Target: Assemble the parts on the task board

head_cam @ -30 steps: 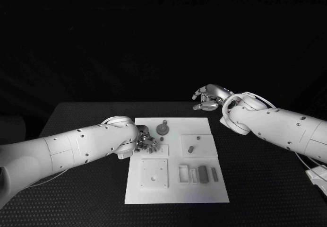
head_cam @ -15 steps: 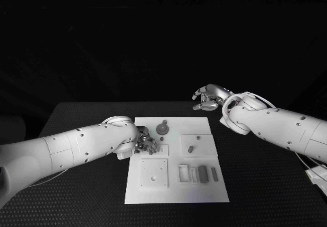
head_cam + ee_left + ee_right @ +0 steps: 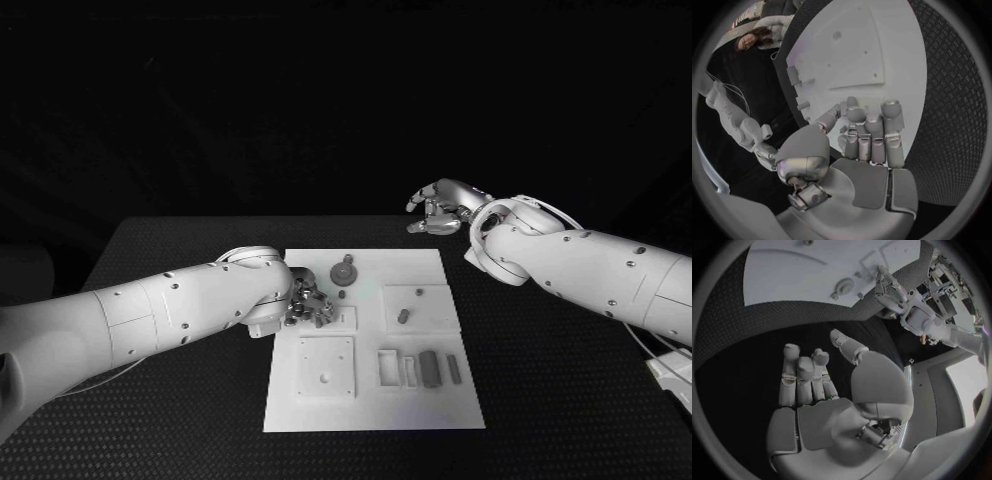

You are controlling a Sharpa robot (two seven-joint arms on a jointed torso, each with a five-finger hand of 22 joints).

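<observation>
Right, progress check from my end. Task board [image 3: 433, 262] sits mid-table and most of the parts look loose, so I'd call this early days. Round part [image 3: 343, 272] lies near the board's far edge. A small part [image 3: 405, 315] lies in the raised square on the right, w/ a tiny peg [image 3: 418, 292] just beyond it. Two dark bars [image 3: 428, 367] and [image 3: 453, 369] lie beside the open slot frame [image 3: 389, 367] near the front, not seated as far as I can tell. Square plate [image 3: 326, 366] front-left has nothing in it that I can see.

Left hand [image 3: 307, 303] is down over the board's left side, fingers curled toward the surface; wrist cam shows fingers [image 3: 870, 135] fairly straight over the white board, but whether the tips touch a part I can't tell. Right hand [image 3: 440, 205] hangs beyond the board's far edge, well apart from it, fingers loosely apart, holding nothing.

Est. left to do: basically all insertions.
</observation>
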